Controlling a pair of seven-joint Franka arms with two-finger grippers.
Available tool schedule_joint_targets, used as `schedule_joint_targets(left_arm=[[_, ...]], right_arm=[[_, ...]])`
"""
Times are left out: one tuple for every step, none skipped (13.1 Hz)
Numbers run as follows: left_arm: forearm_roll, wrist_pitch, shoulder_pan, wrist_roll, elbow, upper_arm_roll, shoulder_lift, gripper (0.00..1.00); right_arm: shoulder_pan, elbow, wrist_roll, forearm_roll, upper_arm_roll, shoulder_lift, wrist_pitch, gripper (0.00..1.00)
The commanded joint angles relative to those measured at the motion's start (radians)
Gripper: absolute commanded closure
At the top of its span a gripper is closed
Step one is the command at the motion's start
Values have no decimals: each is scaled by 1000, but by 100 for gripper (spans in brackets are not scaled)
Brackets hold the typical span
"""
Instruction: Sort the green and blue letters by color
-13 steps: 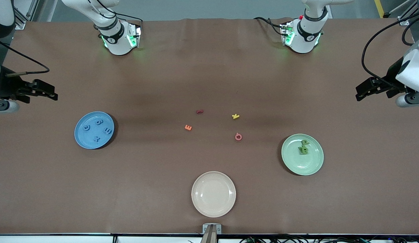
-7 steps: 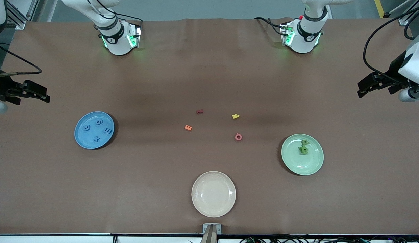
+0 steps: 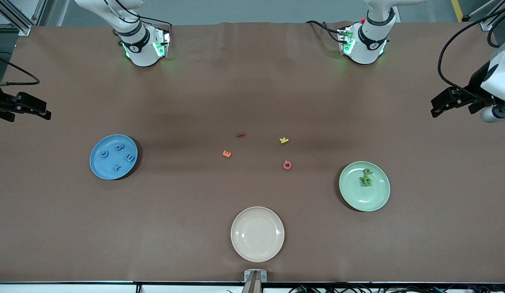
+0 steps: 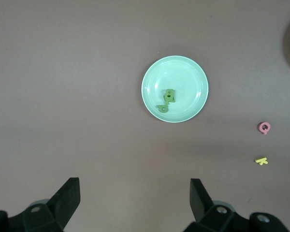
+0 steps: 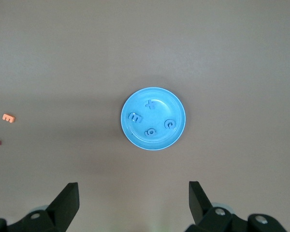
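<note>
Now both hands are up high and holding nothing. The left hand hangs over the table at the left arm's end, with its two fingers spread wide. The right hand hangs over the right arm's end of the table, and its fingers are spread wide too. Both arms look like they are just waiting.

Looking down from the left hand I see the green plate with the green letters on it. They sit in one small heap, some on top of others, so I cannot count them for sure. Under the right hand is the blue plate with the blue letters on it. Those four lie flat and apart: a C, a G, an E and an X.

Out in the middle of the table lie an orange E, a dark red letter, a yellow K and a pink Q. A white plate sits nearer to the front camera, with nothing on it.

I think the sorting job looks done. What could go wrong? If a hand dips back to the green plate, it could bump the heap and knock a letter off the rim. A hand could also grab one of the middle letters by mistake, and those do not belong on either plate.
</note>
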Motion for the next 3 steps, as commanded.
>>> schedule_joint_targets(left_arm=[[-17,-29,6,1,10,-4,-20,0],[-17,-29,6,-2,11,-4,-20,0],[-17,-29,8,-2,14,-3,-20,0]], right_arm=[[-4,-89,11,-41,15,-70,42,0],[-4,-81,12,-41,16,-68,47,0],[-5,-77,12,-41,16,-67,47,0]])
